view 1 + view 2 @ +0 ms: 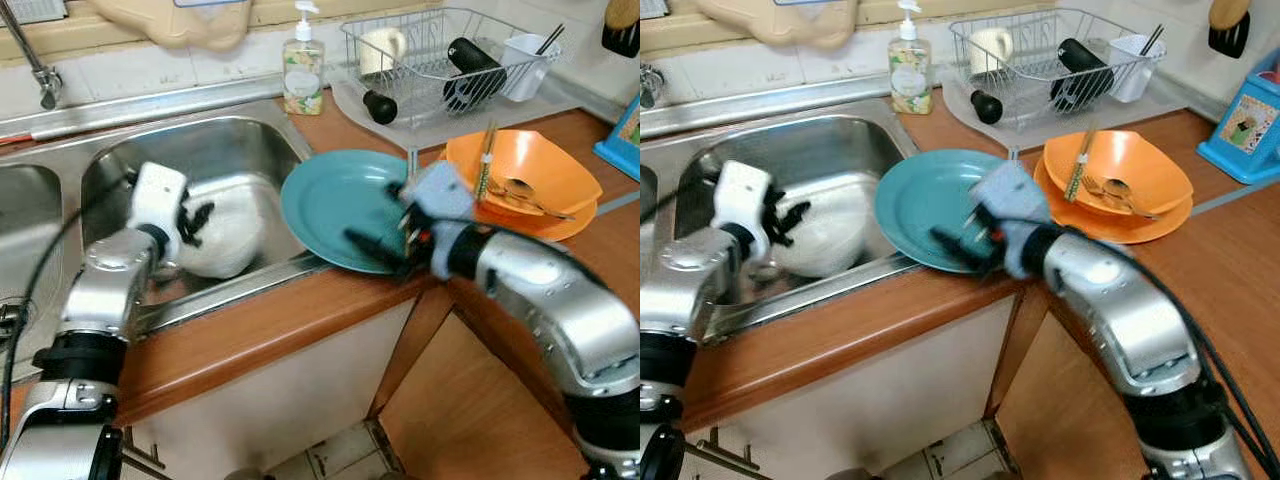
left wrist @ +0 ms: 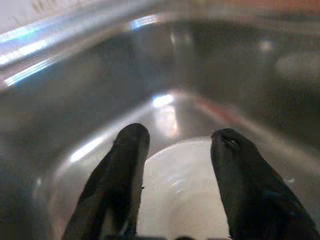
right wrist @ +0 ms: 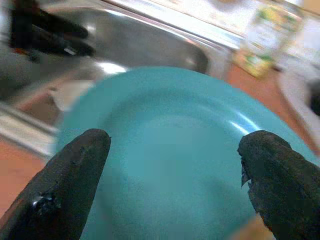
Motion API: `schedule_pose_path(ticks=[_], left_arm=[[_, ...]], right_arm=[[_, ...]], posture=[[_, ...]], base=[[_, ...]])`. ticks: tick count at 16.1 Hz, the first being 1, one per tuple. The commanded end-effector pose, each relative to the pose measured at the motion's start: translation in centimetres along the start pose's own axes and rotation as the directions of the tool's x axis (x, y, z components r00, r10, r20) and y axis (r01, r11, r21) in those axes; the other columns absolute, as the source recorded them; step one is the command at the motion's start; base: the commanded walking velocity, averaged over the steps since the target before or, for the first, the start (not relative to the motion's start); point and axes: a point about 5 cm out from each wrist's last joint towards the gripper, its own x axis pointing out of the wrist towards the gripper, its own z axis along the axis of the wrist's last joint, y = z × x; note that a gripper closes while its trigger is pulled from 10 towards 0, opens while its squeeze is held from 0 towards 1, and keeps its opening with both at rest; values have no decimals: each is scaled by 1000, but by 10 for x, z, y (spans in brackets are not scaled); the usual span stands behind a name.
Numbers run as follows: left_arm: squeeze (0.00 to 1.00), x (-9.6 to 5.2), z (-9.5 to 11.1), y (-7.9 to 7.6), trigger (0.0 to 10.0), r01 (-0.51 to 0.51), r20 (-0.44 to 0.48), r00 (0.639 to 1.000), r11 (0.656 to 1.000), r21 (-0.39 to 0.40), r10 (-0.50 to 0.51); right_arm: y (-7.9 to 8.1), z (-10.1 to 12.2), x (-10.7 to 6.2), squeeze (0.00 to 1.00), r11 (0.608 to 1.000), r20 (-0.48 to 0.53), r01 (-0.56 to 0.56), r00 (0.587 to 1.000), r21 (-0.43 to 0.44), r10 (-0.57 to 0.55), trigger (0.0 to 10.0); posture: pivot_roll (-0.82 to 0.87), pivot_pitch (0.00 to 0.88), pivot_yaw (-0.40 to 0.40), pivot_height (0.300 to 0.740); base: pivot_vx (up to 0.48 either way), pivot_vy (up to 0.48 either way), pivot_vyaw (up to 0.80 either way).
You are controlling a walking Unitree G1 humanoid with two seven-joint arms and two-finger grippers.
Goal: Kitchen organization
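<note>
Right gripper point(image 3: 172, 175) hangs over the teal plate point(image 1: 345, 205) with its two black fingers spread wide and nothing between them, the plate's face showing in the gap in the right wrist view. That plate sits on the wooden counter point(image 1: 250, 335) with one edge overlapping the rim of the sink point(image 1: 250, 135), so it looks tipped rather than flat (how firmly it is seated cannot be told). The likeliest slip from here is a push rather than a grasp: fingers coming down on the smooth face would probably shove the plate off the rim into the sink, or toward the counter's front edge. On the far side of the plate from the sink, just beside it, stand the stacked orange bowls point(image 1: 540, 175) holding chopsticks and spoons, and a wide swing of the arm could knock them. Behind the plate are the soap bottle point(image 1: 302, 65) and the wire dish rack point(image 1: 440, 60). Left gripper point(image 2: 175, 150) is down inside the sink, fingers apart over a white bowl point(image 1: 225, 240), apparently not clamping it; a closing pinch on that curved, likely wet wall could let it squirt free.
</note>
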Motion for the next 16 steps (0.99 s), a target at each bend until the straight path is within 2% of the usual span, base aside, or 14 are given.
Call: schedule_pose_path(ticks=[1, 2, 3, 5, 6, 7, 8, 9, 10, 12, 15, 16], left_arm=[[1000, -3, 8, 2, 10000, -14, 63, 998, 1000, -18, 15], [1000, -7, 14, 2, 10000, -6, 106, 994, 1000, -30, 9], [1000, -9, 16, 1, 10000, 14, 127, 992, 999, -31, -10], [1000, -17, 23, -9, 10000, 132, 181, 975, 991, -15, -127], [1000, -20, 25, -13, 10000, 169, 189, 968, 986, -4, -165], [1000, -29, 29, -23, 10000, 280, 219, 935, 960, 19, -278], [1000, -35, 33, -27, 10000, 331, 244, 913, 943, 26, -327], [63, -43, 37, -32, 10000, 403, 265, 879, 915, 35, -397], [0, -48, 39, -36, 10000, 452, 269, 855, 891, 35, -444], [0, -59, 44, -46, 10000, 558, 269, 794, 829, 35, -545], [0, -71, 42, -56, 10000, 647, 244, 737, 762, 18, -631], [0, -72, 41, -59, 10000, 658, 234, 730, 753, 13, -642]], right_arm=[[-12, 6, 0, 1000, 996, -5, 78, 997, 51, -77, 10000], [-23, 6, -1, 1000, 980, -45, 151, 988, 132, -147, 10000], [-29, 7, 0, 1000, 966, -69, 191, 981, 176, -182, 10000], [-42, 8, 2, 1000, 918, -141, 293, 954, 268, -264, 10000], [-44, 7, 2, 1000, 910, -156, 307, 949, 277, -273, 10000], [-45, 7, 6, 1000, 903, -184, 323, 942, 282, -280, 10000], [-44, 6, 8, 1000, 901, -204, 323, 941, 291, -271, 10000], [-42, 6, 12, 341, 902, -237, 323, 936, 286, -260, 10000], [-42, 5, 14, 0, 897, -263, 327, 931, 298, -252, 10000], [-39, -4, 21, 0, 886, -344, 340, 911, 314, -228, 10000], [-39, -15, 27, 0, 872, -441, 385, 867, 302, -230, 9804], [-38, -17, 29, 0, 870, -452, 384, 865, 309, -221, 6549]], posture=[[-122, 0, 40, 740], [-119, 0, 38, 740], [-119, 0, 38, 740], [-114, 0, 33, 740], [-113, 0, 32, 740], [-113, 0, 29, 740], [-112, 0, 28, 740], [-111, 0, 26, 740], [-110, 0, 24, 740], [-102, 0, 16, 740], [-104, 0, 17, 740], [-106, 0, 17, 740]], base=[[0, 0, 0], [0, 0, 0], [0, 0, 0], [0, 0, 0], [0, 0, 0], [0, 0, 0], [0, 0, 0], [0, 0, 0], [0, 0, 0], [0, 0, 0], [0, 0, 0], [0, 0, 0]])
